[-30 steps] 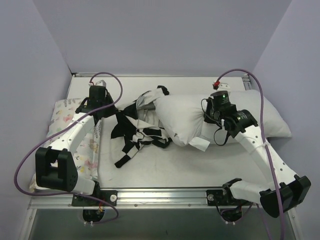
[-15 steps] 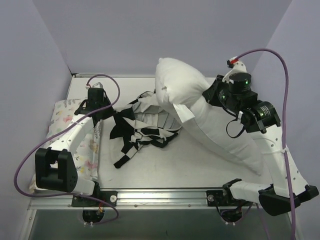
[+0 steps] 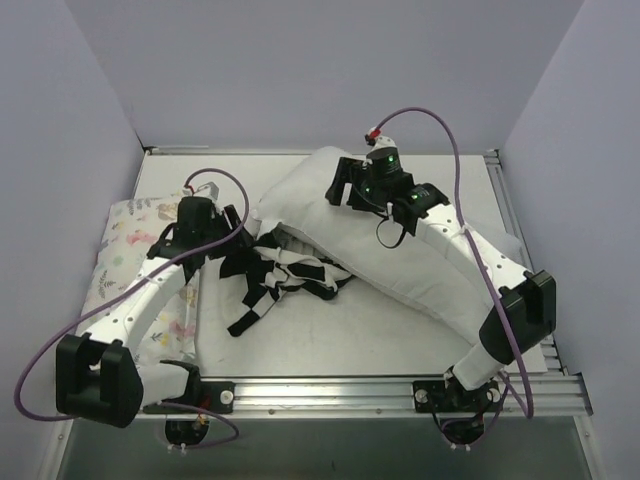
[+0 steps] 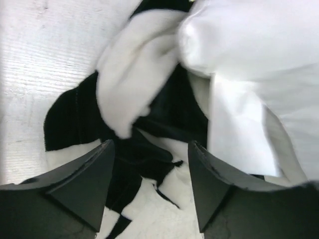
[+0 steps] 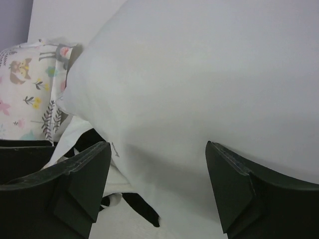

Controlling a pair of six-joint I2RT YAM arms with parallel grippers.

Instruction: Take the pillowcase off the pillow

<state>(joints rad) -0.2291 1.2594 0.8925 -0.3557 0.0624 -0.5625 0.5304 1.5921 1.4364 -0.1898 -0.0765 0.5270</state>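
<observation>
White cotton with pastel flowers at the far left of the desk [image 3: 330,335]: a smaller floral pillow [image 3: 125,255], not part of the job. Just beside it, the left hand [image 3: 232,228], low over the edge of the pillowcase [image 3: 285,272], fingers spread and clamping nothing, as far as can be judged. Then the pillowcase itself, black-and-white checks crumpled in a heap on the desk left of centre, far edge tucked under the pillow [image 3: 410,275]. To the right, the pillow, plain white and bare, lying slantwise from the centre back toward the near right corner, left end resting on the heap. Over that left end, the right hand [image 3: 340,188], also released, holding nothing. Judged as the last step: cover already off, nothing left to be pulled clear. Next move probably: draw both hands back empty, cloth and pillow left where they lie. From the left wrist only: white and black folds lying just between the fingers [image 4: 84,184]. From the right wrist only: smooth pillow skin, a strip of black cloth peeking from under its edge. From the top only: the whole layout.
</observation>
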